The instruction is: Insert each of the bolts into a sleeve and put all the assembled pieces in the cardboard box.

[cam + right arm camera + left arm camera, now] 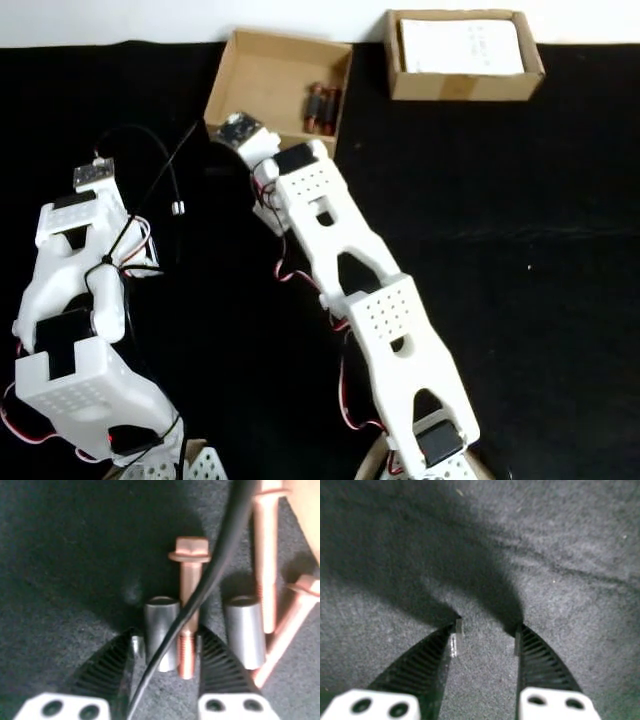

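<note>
My right gripper [166, 639] is open low over the black cloth. A grey sleeve [161, 630] and a copper bolt [188, 605] lie side by side between its fingers, and a black cable [220, 555] crosses in front of them. A second sleeve [245, 630] and two more bolts [265, 555] [295, 615] lie just beside them. In the high view the right arm's wrist [262, 150] is at the near edge of the cardboard box [250, 75], which holds assembled pieces [322, 108]. My left gripper [485, 630] is open over bare cloth, holding nothing.
A second cardboard box [465, 82] with white paper inside stands at the back right. The left arm [75, 260] is folded at the table's left side, and its black cable [165, 170] loops toward a small grey piece [178, 208].
</note>
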You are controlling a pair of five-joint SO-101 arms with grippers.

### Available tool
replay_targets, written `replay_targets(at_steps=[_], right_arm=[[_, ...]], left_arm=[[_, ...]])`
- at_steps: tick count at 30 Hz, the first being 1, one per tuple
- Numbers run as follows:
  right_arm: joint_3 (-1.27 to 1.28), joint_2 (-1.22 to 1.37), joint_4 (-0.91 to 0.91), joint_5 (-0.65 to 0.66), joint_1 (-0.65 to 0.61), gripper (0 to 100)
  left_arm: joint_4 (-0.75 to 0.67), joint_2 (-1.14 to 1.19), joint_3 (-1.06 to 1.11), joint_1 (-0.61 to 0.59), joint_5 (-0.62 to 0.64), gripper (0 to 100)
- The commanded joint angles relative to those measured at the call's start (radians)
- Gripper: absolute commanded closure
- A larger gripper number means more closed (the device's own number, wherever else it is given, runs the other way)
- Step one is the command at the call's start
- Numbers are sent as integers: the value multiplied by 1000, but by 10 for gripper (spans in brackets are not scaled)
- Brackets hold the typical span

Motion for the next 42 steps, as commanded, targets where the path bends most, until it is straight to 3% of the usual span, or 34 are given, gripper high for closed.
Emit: replay_targets(at_steps=[1,12,22,29,35,42], right_arm=[[7,-39,70,23,-8,923],[-128,-50,363,41,-25,926],[-160,-51,369,37,-28,926],[-154,-48,371,35,-119,924],[7,-50,369,35,-226,921],[59,-41,366,-103,-236,762]], left_arm=[[-2,2,-28,-2,8,819],[-2,2,-28,-4,8,819],[0,2,-28,-4,8,819],[0,2,-28,-5,8,819],[0,2,-28,-5,8,819],[38,5,-45,-56,8,819]])
